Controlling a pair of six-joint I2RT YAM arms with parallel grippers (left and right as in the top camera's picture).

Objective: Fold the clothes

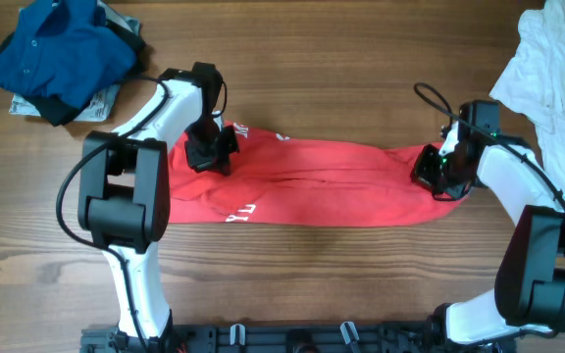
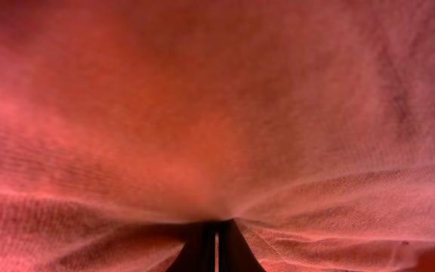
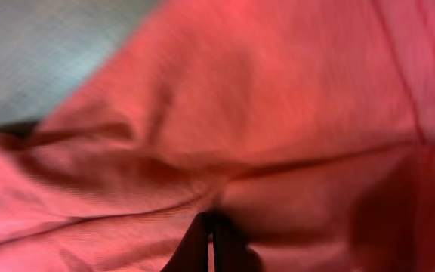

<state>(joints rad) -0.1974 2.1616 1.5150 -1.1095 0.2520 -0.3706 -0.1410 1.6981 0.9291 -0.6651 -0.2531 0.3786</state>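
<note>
Because a band of cloth this long would sag or twist if lifted from one spot, the red T-shirt [image 1: 312, 181] is gripped at both ends. It lies as a narrow strip across the middle of the table [image 1: 341, 59], running parallel to the near edge, with white lettering showing at its left part. The left gripper [image 1: 209, 152] is closed on the cloth near the strip's far left corner, and its wrist view shows the fingers [image 2: 202, 253] together with red fabric bunched at their tips. The right gripper [image 1: 437, 172] is likewise clamped on the strip's right end. I judge the next fold needs both ends raised together. The blue collared shirt [image 1: 62, 49] waits heaped at the far left corner, and the white garment [image 1: 547, 78] lies along the right edge, both well clear.
</note>
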